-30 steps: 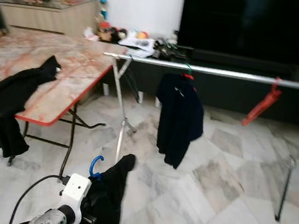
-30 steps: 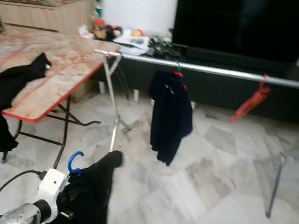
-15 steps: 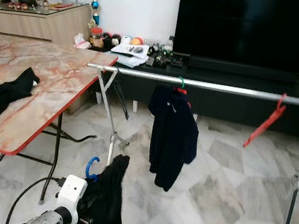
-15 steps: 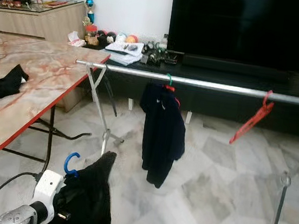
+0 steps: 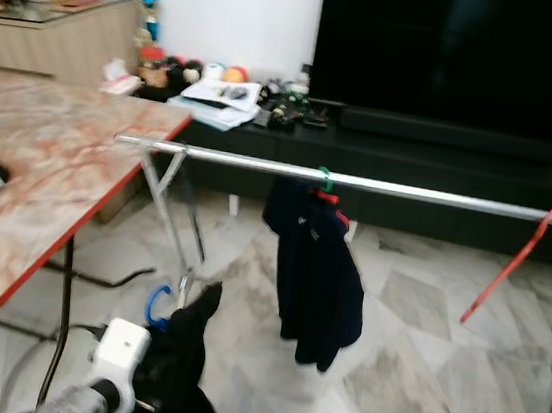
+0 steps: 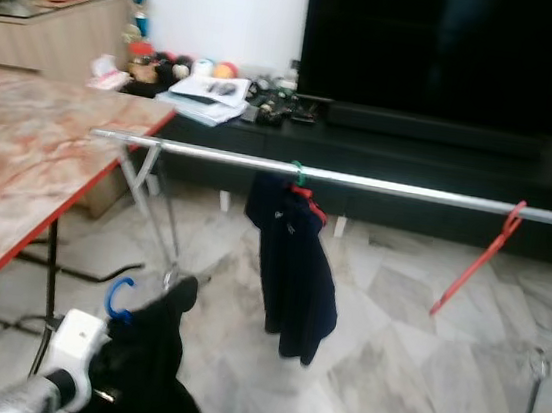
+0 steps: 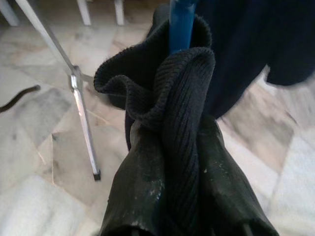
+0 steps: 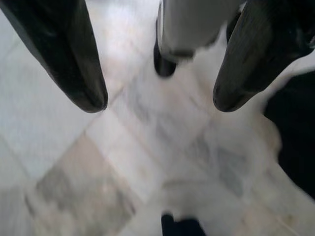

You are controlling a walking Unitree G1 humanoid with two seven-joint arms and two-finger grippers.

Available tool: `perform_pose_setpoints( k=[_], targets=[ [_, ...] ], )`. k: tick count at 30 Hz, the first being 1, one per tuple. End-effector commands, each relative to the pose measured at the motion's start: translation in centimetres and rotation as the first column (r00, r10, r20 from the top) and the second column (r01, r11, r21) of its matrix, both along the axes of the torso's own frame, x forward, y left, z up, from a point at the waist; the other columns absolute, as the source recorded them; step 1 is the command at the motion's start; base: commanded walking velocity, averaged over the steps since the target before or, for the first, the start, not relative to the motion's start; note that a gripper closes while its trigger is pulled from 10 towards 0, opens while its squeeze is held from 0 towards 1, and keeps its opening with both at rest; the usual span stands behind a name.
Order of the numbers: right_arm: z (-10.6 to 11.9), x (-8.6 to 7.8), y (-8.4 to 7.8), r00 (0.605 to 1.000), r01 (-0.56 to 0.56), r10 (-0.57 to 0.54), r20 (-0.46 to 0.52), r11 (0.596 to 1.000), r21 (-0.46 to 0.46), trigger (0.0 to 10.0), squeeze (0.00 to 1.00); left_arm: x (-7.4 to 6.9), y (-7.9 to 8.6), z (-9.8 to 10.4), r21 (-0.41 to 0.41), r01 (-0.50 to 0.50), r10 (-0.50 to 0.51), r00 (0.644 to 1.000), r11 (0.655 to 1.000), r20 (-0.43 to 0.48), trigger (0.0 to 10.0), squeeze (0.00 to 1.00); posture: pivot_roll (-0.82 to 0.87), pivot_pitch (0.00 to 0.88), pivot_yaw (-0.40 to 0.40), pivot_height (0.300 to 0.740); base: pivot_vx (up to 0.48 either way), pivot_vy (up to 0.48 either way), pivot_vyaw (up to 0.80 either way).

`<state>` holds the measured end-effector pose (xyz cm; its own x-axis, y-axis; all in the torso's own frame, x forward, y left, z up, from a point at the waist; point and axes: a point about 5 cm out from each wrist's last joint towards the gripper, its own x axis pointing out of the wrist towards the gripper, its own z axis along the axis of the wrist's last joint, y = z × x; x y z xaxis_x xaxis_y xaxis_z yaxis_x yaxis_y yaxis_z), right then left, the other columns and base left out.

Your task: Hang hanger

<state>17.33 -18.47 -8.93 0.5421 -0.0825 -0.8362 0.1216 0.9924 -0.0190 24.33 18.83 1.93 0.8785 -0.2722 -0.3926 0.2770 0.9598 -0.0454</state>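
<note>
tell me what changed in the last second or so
Mostly the camera moved: the robot has come closer to the rail, and the table has slid off to the left of view. The left hand still holds the blue hanger with the black garment draped over it, low in front of the rail. The dark top and red hanger hang where they were. The right hand hangs open.

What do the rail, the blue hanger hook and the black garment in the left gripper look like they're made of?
Rail: likely polished metal, silvery with bright glints.
Blue hanger hook: probably smooth plastic, uniform colour.
Black garment, clamped in the left gripper: ribbed knit fabric, matte, soft folds.
</note>
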Motion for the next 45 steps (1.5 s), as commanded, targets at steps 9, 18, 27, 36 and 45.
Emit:
perform_pose_setpoints(
  k=[9, 18, 27, 36, 45],
  targets=[
    [-0.02, 0.21, 1.24, 0.999, -0.035, 0.035, 0.009, 0.999, 0.020, 10.0, 0.00, 0.06, 1.32, 0.66, 0.036, -0.030, 0.029, 0.999, 0.999, 0.036, 10.0, 0.00, 0.08, 0.000, 0.041, 0.740, 0.000, -0.246, 0.00],
    [-0.04, 0.15, 1.26, 0.999, -0.043, 0.043, 0.006, 0.999, 0.015, 10.0, 0.00, 0.07, 1.01, 0.75, 0.034, -0.022, 0.021, 0.999, 0.999, 0.039, 10.0, 0.00, 0.09, 0.000, 0.035, 0.740, 0.000, -0.461, 0.00],
    [0.09, 0.46, 1.28, 0.999, -0.051, 0.051, 0.014, 0.999, 0.012, 10.0, 0.00, 0.07, 0.88, 0.76, 0.033, -0.025, 0.024, 0.999, 0.999, 0.038, 10.0, 0.00, 0.09, 0.000, 0.030, 0.740, 0.000, -0.472, 0.00],
    [0.19, 0.68, 1.29, 0.998, -0.059, 0.059, 0.017, 0.998, 0.006, 10.0, 0.00, -0.18, 1.34, 0.59, 0.041, -0.041, 0.040, 0.999, 0.998, 0.031, 10.0, 0.00, 0.09, 0.000, 0.032, 0.740, 0.000, -0.472, 0.00],
    [0.23, 0.81, 1.54, 0.998, -0.062, 0.062, 0.018, 0.998, 0.010, 10.0, 0.00, -0.09, 1.10, 0.67, 0.067, 0.001, -0.002, 1.000, 0.998, 0.019, 10.0, 0.00, 0.10, 0.000, 0.034, 0.740, 0.000, -0.350, 0.00]
  ],
)
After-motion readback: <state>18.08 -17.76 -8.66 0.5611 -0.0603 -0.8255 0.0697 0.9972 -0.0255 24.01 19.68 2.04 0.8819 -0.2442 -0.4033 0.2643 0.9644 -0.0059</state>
